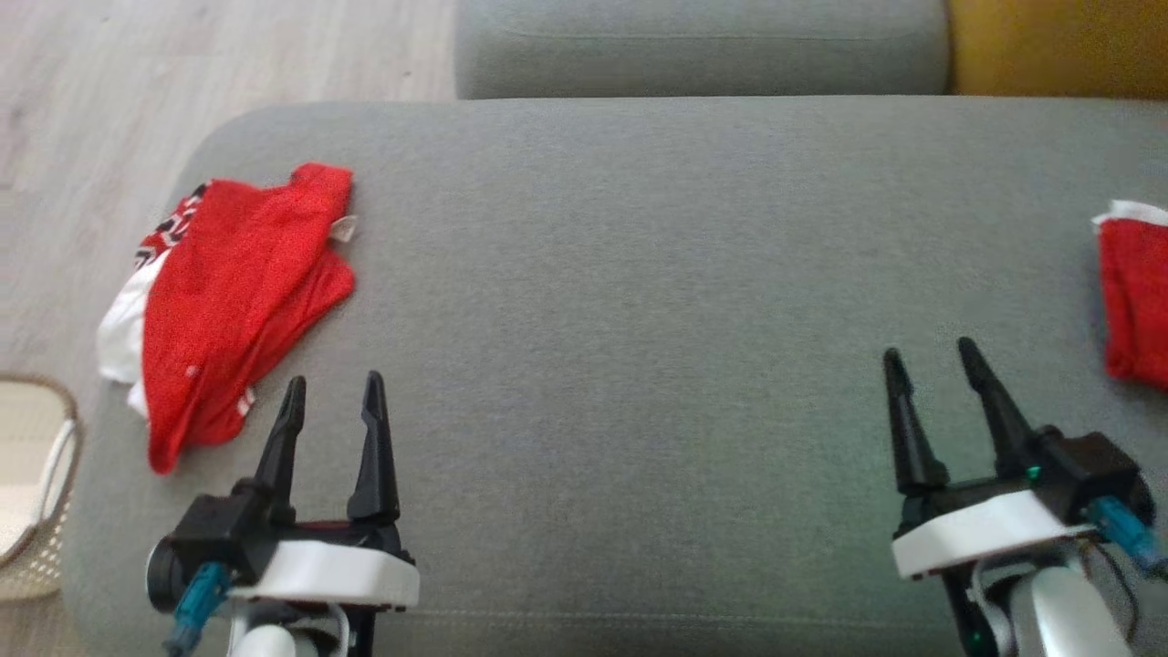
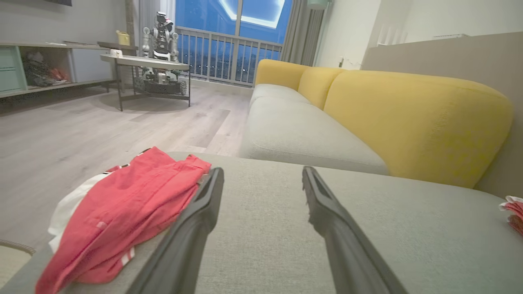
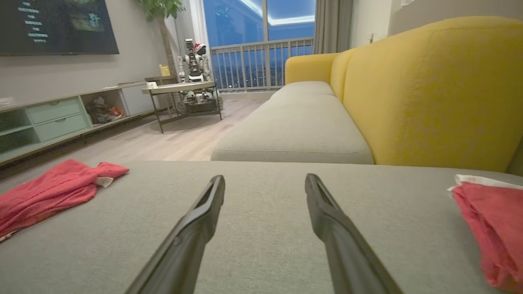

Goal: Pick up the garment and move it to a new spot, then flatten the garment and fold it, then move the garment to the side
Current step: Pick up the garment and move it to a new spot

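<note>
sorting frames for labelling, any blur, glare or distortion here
Head view: soft overall, even light on the grey cushion. Left wrist view: wide-angle stretch, the red garment near the lens smeared. Right wrist view: blue window bright, room dim.

- The garment [image 1: 239, 301] is red cloth with a fine, matt, slightly grainy knit; white cloth and black-patterned trim show at its edge.
- A second red cloth [image 1: 1131, 292] has the same matt weave, with a white hem.
- The sofa seat [image 1: 639, 274] is grey woven fabric, matt and lightly textured.
- The backrest [image 2: 408, 122] is yellow fabric, matt.
- The floor [image 1: 91, 91] is pale wood plank, smooth with a low sheen.
- The basket [image 1: 71, 429] is pale woven material.
- The left pincer [image 1: 334, 388] and right pincer [image 1: 929, 351] have dark, matt, plastic-looking fingers [image 1: 374, 456] on smooth white housings.
</note>
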`<state>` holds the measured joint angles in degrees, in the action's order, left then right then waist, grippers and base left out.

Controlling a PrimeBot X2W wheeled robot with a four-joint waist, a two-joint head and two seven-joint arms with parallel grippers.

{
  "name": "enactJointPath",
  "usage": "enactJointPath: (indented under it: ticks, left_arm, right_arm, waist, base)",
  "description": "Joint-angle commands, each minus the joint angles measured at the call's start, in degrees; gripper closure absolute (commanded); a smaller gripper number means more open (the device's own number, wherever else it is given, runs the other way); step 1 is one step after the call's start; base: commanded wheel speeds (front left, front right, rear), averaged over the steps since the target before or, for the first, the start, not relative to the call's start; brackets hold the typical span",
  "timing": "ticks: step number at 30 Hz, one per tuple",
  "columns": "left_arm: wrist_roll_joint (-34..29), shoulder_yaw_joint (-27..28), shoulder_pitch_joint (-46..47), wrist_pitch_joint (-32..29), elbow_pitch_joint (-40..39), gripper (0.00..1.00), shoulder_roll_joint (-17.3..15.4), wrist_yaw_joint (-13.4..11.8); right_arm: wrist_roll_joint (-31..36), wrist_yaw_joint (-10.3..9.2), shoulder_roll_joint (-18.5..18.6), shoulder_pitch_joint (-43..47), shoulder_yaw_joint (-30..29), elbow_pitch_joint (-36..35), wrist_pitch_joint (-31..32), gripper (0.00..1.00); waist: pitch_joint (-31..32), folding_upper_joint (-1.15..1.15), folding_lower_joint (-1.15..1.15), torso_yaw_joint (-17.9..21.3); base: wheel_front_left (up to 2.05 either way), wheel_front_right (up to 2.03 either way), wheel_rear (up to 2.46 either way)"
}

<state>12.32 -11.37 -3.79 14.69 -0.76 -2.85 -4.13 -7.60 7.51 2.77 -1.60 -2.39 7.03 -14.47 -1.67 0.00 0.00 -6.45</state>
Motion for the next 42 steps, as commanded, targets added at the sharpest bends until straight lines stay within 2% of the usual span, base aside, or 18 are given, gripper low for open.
enactJointPath:
  ticks: [1, 7, 14, 19, 34, 39, 42]
  left_arm:
    - [0.0, 2.4, 2.8, 0.3, -2.4, 0.0, 0.0, -0.4]
    - [1.0, 3.6, 3.2, 0.3, -3.3, 0.0, 0.0, -0.7]
    - [0.8, 4.6, 2.5, 0.3, -3.6, 0.0, 0.0, -0.6]
    - [0.8, 5.6, 2.0, 0.3, -3.9, 0.0, 0.0, -0.8]
    - [0.8, 5.3, 1.9, 0.3, -4.1, 0.0, 0.0, -1.1]
    - [1.3, 7.7, 3.5, 0.3, -4.3, 0.0, 0.0, -0.8]
    - [1.4, 9.3, 5.8, 0.3, -3.4, 0.0, 0.0, 0.5]
  right_arm:
    - [-0.3, -0.02, 0.1, -1.3, 2.5, -1.9, -0.5, 0.0]
    - [0.3, -0.02, 0.1, -1.6, 7.1, -1.1, -0.5, 0.0]
    - [-0.3, -0.02, 0.1, -1.5, 7.1, -1.0, -0.5, 0.0]
    - [-0.4, -0.02, 0.1, -1.5, 7.2, -0.9, -0.5, 0.0]
    - [-1.2, -0.02, 0.1, -1.2, 7.3, -0.6, -0.5, 0.0]
    - [-0.6, -0.02, 0.1, -2.5, 7.4, -1.3, -0.5, 0.0]
    - [0.5, -0.02, 0.1, -3.7, 7.0, -2.2, -0.5, 0.0]
  waist:
    - [-0.3, 0.0, 0.0, -1.8]
    - [-0.9, 0.0, 0.0, -7.1]
    - [-0.1, 0.0, 0.0, -13.5]
    - [-0.2, 0.0, 0.0, -16.3]
    - [0.0, 0.0, 0.0, -19.0]
    - [-2.4, 0.0, 0.0, -18.0]
    - [-5.1, 0.0, 0.0, -17.3]
  base:
    - [0.0, 0.0, 0.0]
    - [0.0, 0.0, 0.0]
    - [0.0, 0.0, 0.0]
    - [0.0, 0.0, 0.0]
    - [0.0, 0.0, 0.0]
    - [0.0, 0.0, 0.0]
    - [0.0, 0.0, 0.0]
